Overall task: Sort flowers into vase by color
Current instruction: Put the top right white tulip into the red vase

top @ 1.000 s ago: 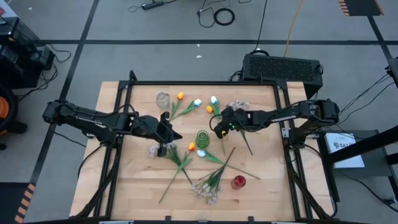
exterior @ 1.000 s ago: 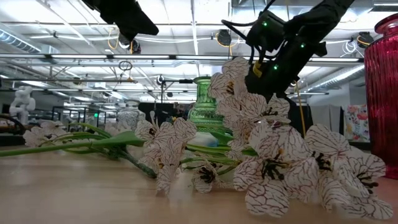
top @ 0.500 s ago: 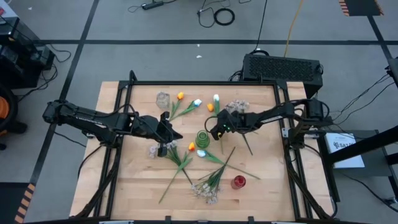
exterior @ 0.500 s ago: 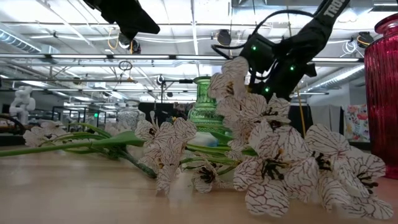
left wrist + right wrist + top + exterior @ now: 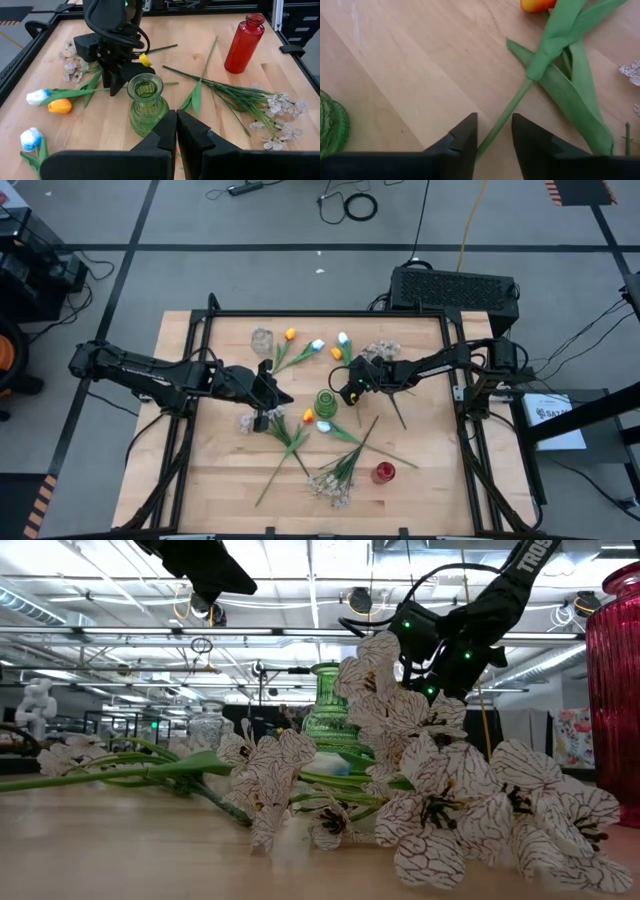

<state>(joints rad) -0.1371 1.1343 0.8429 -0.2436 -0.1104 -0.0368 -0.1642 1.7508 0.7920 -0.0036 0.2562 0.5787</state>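
While astride stem [image 5: 504, 118], right gripper [image 5: 493, 134]

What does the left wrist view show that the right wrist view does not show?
Only the left wrist view shows the red vase, the whole green vase, the white tulips, a blossom spray, the right gripper from outside, and the shut left gripper. Only the right wrist view shows the stem running between the right gripper's fingers, which have not closed on it. Both share the wooden table, an orange tulip and part of the green vase.
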